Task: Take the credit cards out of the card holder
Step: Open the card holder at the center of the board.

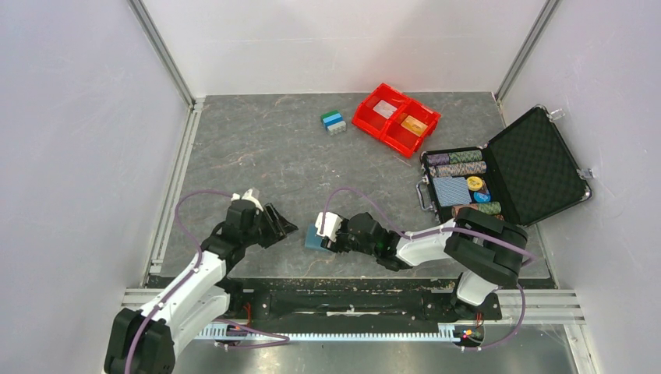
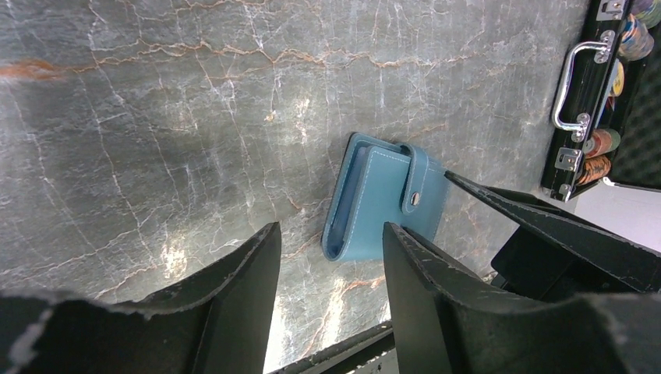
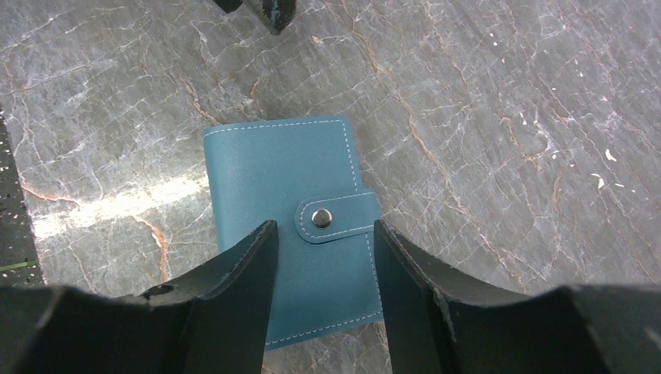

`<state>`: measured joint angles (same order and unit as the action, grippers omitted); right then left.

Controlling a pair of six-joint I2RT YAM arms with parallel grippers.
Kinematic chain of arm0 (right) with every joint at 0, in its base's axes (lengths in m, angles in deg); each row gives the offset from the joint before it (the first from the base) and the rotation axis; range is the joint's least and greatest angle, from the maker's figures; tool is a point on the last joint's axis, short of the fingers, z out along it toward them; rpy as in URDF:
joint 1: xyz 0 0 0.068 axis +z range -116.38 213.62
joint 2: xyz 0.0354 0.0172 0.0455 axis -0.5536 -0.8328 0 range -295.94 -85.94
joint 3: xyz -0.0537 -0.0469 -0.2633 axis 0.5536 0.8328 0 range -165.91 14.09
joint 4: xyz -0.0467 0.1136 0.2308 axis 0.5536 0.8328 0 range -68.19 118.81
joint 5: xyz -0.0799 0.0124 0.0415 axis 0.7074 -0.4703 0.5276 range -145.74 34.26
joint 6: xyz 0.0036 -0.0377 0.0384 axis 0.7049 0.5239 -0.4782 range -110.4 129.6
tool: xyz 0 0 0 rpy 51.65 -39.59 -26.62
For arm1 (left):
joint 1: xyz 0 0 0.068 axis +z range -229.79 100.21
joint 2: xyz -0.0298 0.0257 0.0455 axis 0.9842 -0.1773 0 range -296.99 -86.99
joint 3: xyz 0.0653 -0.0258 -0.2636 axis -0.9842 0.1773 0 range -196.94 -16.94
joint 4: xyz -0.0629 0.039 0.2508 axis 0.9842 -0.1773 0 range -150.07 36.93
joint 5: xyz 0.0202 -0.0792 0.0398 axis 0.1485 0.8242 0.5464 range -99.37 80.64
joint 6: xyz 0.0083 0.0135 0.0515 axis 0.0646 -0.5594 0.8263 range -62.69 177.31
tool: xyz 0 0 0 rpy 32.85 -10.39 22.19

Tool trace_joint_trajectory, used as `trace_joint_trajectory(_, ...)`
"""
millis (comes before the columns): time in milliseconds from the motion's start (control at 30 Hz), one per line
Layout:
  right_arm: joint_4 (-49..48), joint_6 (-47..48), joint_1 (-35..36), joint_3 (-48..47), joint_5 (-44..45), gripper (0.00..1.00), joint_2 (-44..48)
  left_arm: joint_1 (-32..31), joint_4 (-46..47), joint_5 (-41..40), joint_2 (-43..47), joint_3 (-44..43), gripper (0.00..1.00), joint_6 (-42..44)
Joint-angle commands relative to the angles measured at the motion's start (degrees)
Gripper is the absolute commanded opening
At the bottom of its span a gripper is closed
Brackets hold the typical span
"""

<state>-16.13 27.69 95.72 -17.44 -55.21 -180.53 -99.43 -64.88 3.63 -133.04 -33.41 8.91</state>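
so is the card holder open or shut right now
Shut. The card holder lies folded, its strap wrapped over the edge and snapped down on the front.

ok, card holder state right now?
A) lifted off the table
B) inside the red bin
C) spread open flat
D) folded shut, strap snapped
D: the card holder lies folded flat on the table, with its strap snapped across the front edge.
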Motion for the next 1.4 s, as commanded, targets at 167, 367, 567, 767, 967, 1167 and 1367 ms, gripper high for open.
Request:
trace_joint_trajectory(167, -3.4, 0.3, 0.2, -2.0, 1.4, 0.52, -1.8, 0.0, 2.7, 3.0, -1.2, 0.2, 0.56, -0.4)
trace_joint_trajectory(367, -3.3, -2.7, 0.8, -3.1, 4.7, 0.43, -3.7, 0.0, 3.3, 4.9, -1.4, 0.2, 0.52, 0.6)
trace_joint_trajectory(567, -3.0, -7.9, 1.1, -2.2, 9.0, 0.04, -2.9, 0.0, 4.2, 7.6, -3.2, 0.0, 0.49, 0.8)
trace_joint_trajectory(767, -3.4, -15.3, 1.2, -1.0, 9.8, 0.0, -0.3, 0.0, 4.8, 8.9, -3.6, -0.2, 0.48, 0.5)
trace_joint_trajectory(967, -2.5, -20.6, 1.2, -1.5, 9.9, 0.0, 1.0, -0.1, 9.7, 13.5, -4.9, -0.1, 0.47, -1.3)
trace_joint_trajectory(1167, 7.3, -23.5, 0.8, -8.4, 13.3, 0.07, 1.0, -0.1, 11.6, 13.7, -8.5, 0.3, 0.47, -2.5)
trace_joint_trajectory(1367, 5.0, -11.7, 0.6, -6.7, 9.0, 0.43, -0.3, -0.1, 11.6, 11.1, -9.8, 1.4, 0.46, -2.9)
